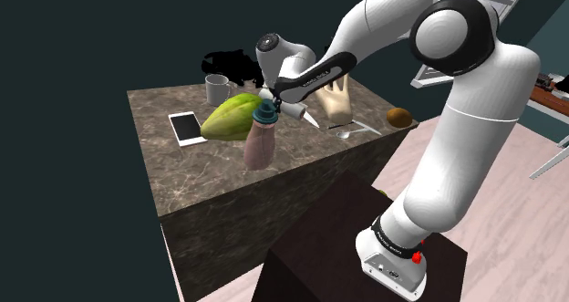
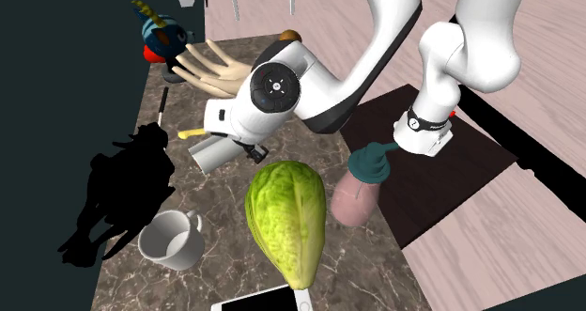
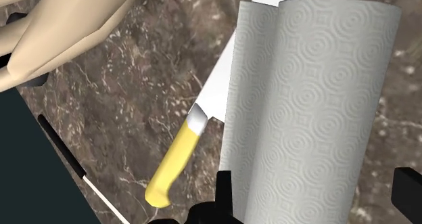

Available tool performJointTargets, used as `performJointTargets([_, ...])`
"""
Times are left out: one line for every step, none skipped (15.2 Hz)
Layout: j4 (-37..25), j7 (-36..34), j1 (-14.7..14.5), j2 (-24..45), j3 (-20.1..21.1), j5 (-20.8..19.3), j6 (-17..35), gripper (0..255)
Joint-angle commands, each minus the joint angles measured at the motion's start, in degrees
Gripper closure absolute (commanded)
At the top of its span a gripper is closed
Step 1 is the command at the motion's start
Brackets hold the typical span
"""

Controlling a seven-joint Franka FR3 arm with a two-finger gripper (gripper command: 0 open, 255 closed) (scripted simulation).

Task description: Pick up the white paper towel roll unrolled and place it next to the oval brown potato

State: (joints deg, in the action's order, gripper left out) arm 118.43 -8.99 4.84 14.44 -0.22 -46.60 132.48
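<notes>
The white paper towel roll [image 3: 311, 87] lies on its side near the middle of the marble counter [image 1: 182, 177], between the green cabbage [image 1: 232, 118] and a beige hand-shaped model [image 1: 336, 101]. The gripper [image 3: 314, 181] comes down over it from above. Its jaws are spread and set astride the roll's round body: one finger appears to sit against the paper, the other stands a little apart from it, so nothing is clasped yet. The approach looks chosen so that the pads can press two opposite sides of the cylinder when they shut. A knife with a yellow handle [image 3: 172, 165] lies beside the roll, its blade running under the paper — likely to shift when the roll is lifted. The brown potato [image 1: 398, 118] sits by the counter's corner nearest the shoulder view's right, beyond the hand model and well apart from the roll, so I judge the carry must clear that model.
</notes>
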Motion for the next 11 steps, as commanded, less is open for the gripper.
performJointTargets([0.00, -0.27, 0.13, 0.52, -0.18, -0.37, 0.58, 0])
performJointTargets([0.00, -0.27, 0.13, 0.52, -0.18, -0.37, 0.58, 0])
performJointTargets([0.00, -0.27, 0.13, 0.52, -0.18, -0.37, 0.58, 0])
performJointTargets([-0.01, -0.27, 0.13, 0.52, -0.18, -0.37, 0.58, 0])
performJointTargets([-0.01, -0.27, 0.13, 0.52, -0.18, -0.37, 0.58, 0])
performJointTargets([-0.01, -0.27, 0.13, 0.52, -0.18, -0.37, 0.58, 0])
performJointTargets([-0.01, -0.27, 0.13, 0.52, -0.18, -0.37, 0.58, 0])
performJointTargets([-0.01, -0.27, 0.13, 0.52, -0.18, -0.37, 0.58, 255])
performJointTargets([-0.01, -0.27, 0.13, 0.52, -0.18, -0.37, 0.58, 255])
performJointTargets([0.00, -0.28, 0.13, 0.52, -0.18, -0.37, 0.58, 255])
performJointTargets([-0.02, -0.28, 0.13, 0.53, -0.18, -0.37, 0.58, 255])
